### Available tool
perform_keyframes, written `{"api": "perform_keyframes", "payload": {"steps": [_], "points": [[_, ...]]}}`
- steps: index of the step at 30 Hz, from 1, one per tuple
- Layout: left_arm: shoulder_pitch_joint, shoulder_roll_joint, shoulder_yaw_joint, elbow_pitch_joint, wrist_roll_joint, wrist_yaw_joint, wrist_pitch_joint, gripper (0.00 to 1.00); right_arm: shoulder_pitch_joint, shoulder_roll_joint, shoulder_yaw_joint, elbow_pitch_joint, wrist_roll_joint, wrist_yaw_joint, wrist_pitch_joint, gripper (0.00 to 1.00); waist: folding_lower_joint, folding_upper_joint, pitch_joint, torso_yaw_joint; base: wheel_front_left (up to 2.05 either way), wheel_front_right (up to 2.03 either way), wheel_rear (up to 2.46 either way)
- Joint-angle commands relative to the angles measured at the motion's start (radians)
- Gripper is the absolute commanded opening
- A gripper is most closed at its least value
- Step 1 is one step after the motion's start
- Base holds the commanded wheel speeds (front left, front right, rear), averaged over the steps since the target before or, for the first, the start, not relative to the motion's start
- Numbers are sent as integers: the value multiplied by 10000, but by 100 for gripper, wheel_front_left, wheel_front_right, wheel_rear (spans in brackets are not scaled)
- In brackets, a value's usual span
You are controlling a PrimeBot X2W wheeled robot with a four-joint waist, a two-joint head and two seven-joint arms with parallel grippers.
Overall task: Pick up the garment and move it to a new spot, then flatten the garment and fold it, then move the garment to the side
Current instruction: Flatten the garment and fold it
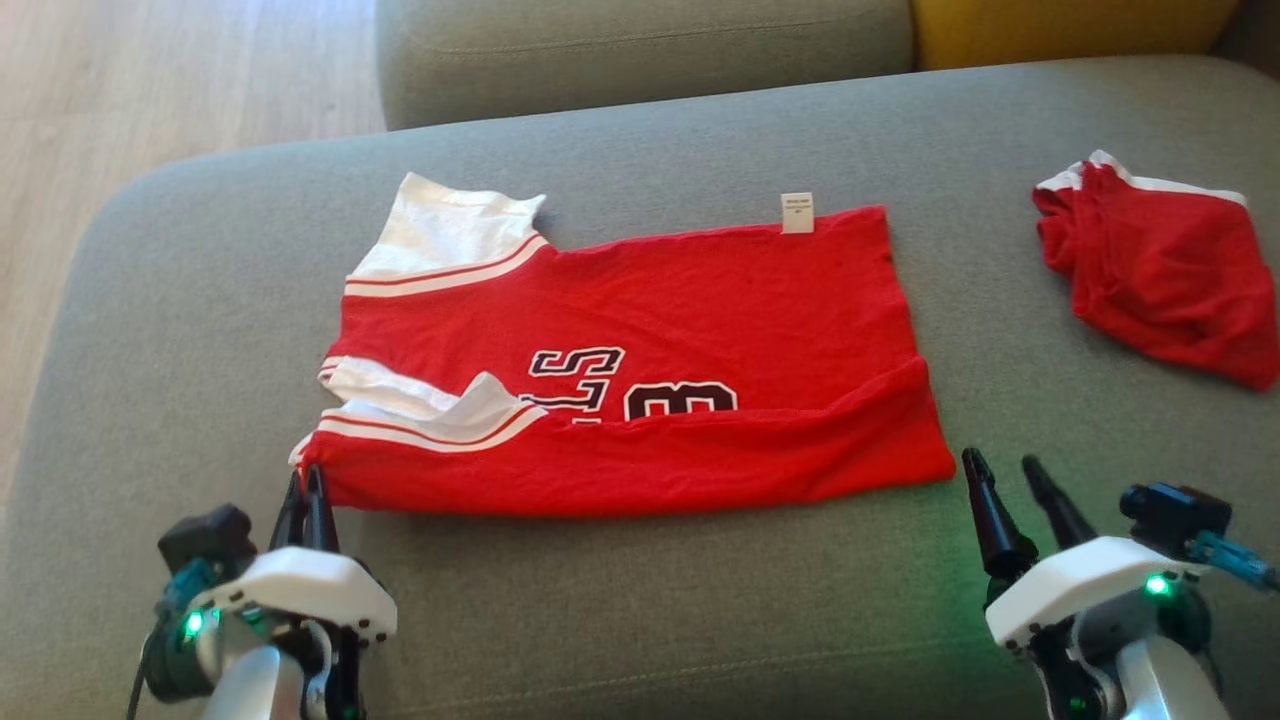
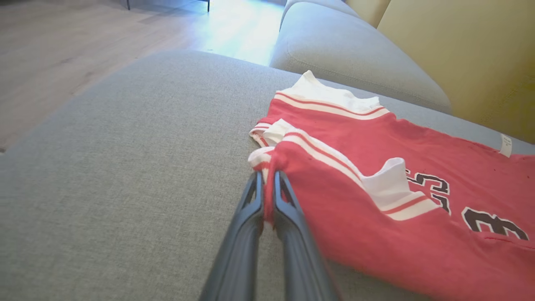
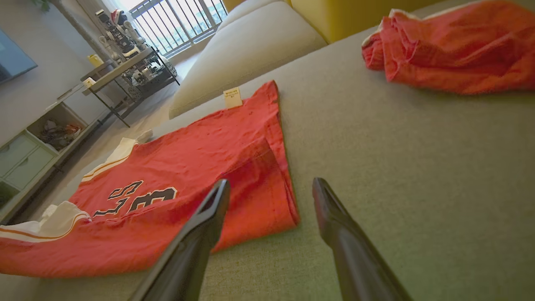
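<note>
Two grippers, one fold in hand. At left, left gripper [image 1: 312, 492] sits at the near-left corner of the red jersey [image 1: 700, 300], fingers pinched tight on a bunch of red cloth, white-striped sleeve [image 1: 470, 405] just past it. Left wrist view shows fabric squeezed between the fingers, so it grips the jersey.

The jersey lies spread across the middle of the grey sofa cushion [image 1: 650, 610], sleeves at the left end. Its near long edge is already turned over part of the black lettering [image 1: 600, 385], and a white label [image 1: 797, 212] sits at the far edge.

Then right gripper [image 1: 1000, 460]: hovers just off the near-right corner, jaws wide apart, holding nothing, not touching cloth. Far right: second red garment [image 1: 1160, 270], bunched, well apart from the jersey. Leave it alone.

Judgement: the step looks like the next lengthwise fold, and it needs both near corners.
- The right gripper should come in to the near-right corner, catch both layers of the folded edge and close fully.
- Both ends then lift together, low, with the edge taut between them.
- Carry the edge toward the far side and lay it square to the label edge.

Risks: the left pinch looks shallow and sits on a bunched bit, so it may slip or drag the sleeve out. An uneven lift would skew the fold.
</note>
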Motion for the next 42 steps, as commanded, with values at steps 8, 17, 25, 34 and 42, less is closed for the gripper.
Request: {"api": "perform_keyframes", "payload": {"steps": [8, 17, 25, 34, 42], "points": [[176, 97, 0, -941, 207, 19, -61, 0, -1845, -22, -47, 2818, 1751, -4, 84, 100, 0, 0, 117, 365, 0, 0, 0], [171, 91, -388, -1004, 101, 124, -62, 0, -3351, -22, 796, 5364, 3242, -4, -396, 100, 0, 0, 288, 579, 0, 0, 0], [126, 90, -474, -954, 116, 217, -62, 0, -3906, -22, 1665, 6440, 3659, -4, -1030, 0, 0, 0, 299, 543, 0, 0, 0], [397, 118, -379, -767, 315, 180, -62, 0, -4024, -22, 1860, 7123, 3686, -4, -1480, 0, 0, 0, -93, 312, 0, 0, 0], [935, 362, -224, -686, 416, 48, -62, 0, -3764, -22, 1711, 7334, 3644, -4, -1632, 0, 0, 0, -494, 183, 0, 0, 0]]}}
